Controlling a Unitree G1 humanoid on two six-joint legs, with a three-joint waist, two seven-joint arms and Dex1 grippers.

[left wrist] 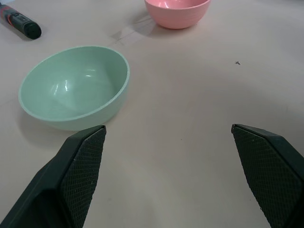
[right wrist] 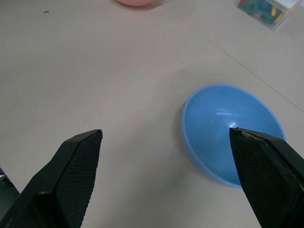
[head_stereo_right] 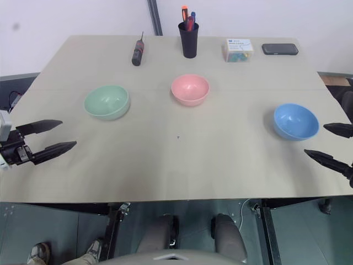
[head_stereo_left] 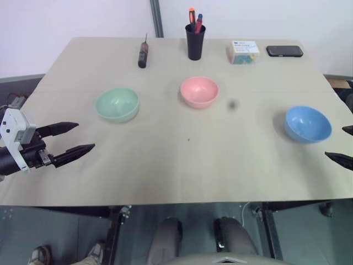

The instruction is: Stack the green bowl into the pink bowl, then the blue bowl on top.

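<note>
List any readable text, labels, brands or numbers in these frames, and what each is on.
None can be read.
Clear box at the far edge of the table: white label with a blue mark on its lid, print too small to read.
Black phone, screwdriver, pen cup: no marking legible.
Green bowl, pink bowl, blue bowl: plain, no markings.

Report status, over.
Left gripper and right gripper open, empty. Green bowl, pink bowl, blue bowl apart, unstacked. Nothing between them.
</note>
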